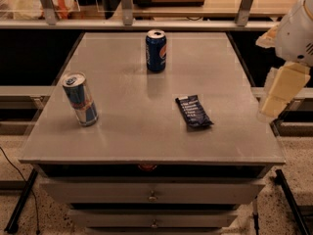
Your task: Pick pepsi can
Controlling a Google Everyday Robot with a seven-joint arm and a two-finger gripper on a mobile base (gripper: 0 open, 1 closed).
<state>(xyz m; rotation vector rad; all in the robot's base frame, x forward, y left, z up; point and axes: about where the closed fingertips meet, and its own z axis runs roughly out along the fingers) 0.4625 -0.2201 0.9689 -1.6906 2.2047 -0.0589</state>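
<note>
The pepsi can (156, 51) is dark blue with a silver top and a round red-white-blue logo. It stands upright at the far middle of the grey table (137, 131). My gripper (278, 93), cream-coloured on a white arm, hangs at the right edge of the view, just off the table's right side. It is well to the right of the can and nearer to me, and it holds nothing.
A slimmer blue-and-silver can (80, 99) stands upright near the table's left edge. A flat dark blue snack wrapper (193, 111) lies right of centre. A rail with posts (126, 6) runs behind the table. Drawers (152, 192) sit under the front edge.
</note>
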